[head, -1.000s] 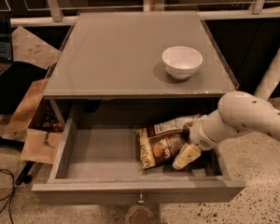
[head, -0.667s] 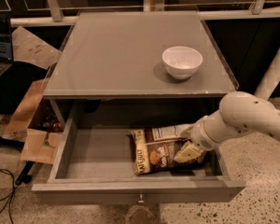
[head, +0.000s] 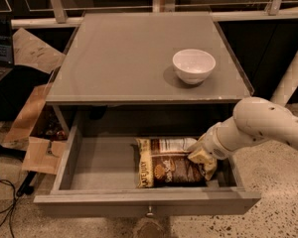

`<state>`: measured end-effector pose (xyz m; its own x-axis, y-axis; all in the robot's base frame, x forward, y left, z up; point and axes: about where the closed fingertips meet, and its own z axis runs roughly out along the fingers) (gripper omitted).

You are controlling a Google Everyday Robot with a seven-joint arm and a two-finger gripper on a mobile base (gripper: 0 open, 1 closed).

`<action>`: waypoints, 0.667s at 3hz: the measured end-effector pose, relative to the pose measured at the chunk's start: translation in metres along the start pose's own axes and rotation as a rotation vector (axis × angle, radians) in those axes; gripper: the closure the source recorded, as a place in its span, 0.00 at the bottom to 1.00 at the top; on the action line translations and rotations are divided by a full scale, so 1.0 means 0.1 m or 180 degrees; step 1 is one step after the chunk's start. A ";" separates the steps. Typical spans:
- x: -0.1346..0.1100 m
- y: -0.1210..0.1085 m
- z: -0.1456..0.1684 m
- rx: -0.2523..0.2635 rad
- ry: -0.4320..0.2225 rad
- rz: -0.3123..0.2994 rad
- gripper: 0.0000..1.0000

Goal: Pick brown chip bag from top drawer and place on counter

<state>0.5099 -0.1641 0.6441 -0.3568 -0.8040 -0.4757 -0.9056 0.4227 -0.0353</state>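
The brown chip bag [head: 169, 167] lies flat in the right half of the open top drawer [head: 104, 162], its cream lettering facing up and its white label toward the back. My gripper [head: 202, 155] reaches down into the drawer from the right and rests on the bag's right end, covering that corner. The white arm [head: 268, 125] comes in from the right edge. The grey counter [head: 124, 58] sits above the drawer.
A white bowl [head: 193, 66] stands on the counter's right side. The drawer's front panel has a small metal knob [head: 149, 212]. Cardboard pieces [head: 32, 133] and cables lie on the speckled floor at the left. A white post [head: 295, 73] stands at the right.
The bag has shifted left and now lies flatter on the drawer floor. My gripper has stayed at the bag's right end.
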 end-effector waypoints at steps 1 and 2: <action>0.00 0.00 0.00 0.0000 0.0000 0.0000 1.00; 0.00 0.00 0.00 0.0000 0.0000 0.0000 1.00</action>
<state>0.5099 -0.1641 0.6441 -0.3567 -0.8040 -0.4757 -0.9056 0.4226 -0.0353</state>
